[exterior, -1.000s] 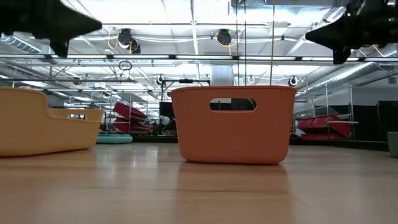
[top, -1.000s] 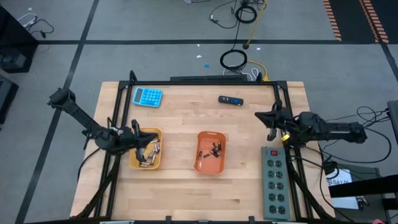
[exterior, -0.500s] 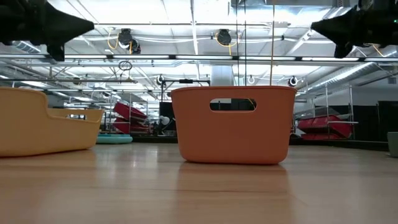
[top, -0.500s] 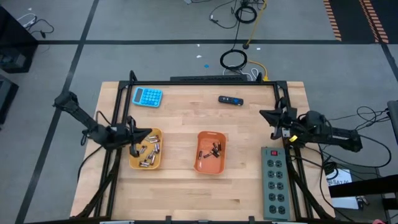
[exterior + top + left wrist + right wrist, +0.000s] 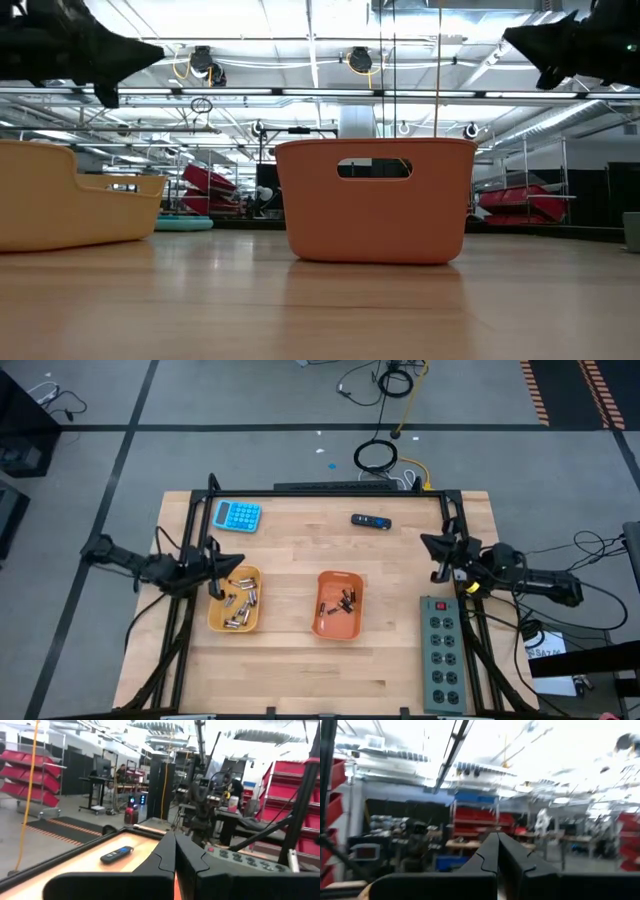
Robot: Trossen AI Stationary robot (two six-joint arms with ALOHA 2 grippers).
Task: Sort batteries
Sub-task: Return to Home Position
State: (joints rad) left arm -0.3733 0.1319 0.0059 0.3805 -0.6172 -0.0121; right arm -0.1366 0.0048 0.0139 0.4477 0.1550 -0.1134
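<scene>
Clearly the sorting looks finished: the batteries [image 5: 238, 605] lie in two lots, paler ones in the yellow bin [image 5: 235, 628] near the left edge of the surface [image 5: 290, 670], darker ones in the orange bin [image 5: 338, 635] at about the middle. None shows loose on the wood.

The main risk sits on the left. The left gripper [image 5: 228, 562], its fingers pressed together and holding nothing, hangs over the far left corner of the yellow bin. The low view shows it well above the rim. If the arm dips while folding back, it could clip that rim and shove or tip the bin, which would scatter sorted batteries.

The right gripper [image 5: 432, 544], likewise closed and empty, hovers at the right edge, just beyond the far end of the power strip [image 5: 443, 660] and close to the black frame post. A low or sideways swing there could catch the post, the strip or the cables trailing off that edge.

Room is generous elsewhere. The near half of the surface is bare wood, and the gap between the two bins is open. A blue calculator [image 5: 237, 515] and a black-and-blue device [image 5: 370, 520] lie along the far edge, well apart from both arms.
</scene>
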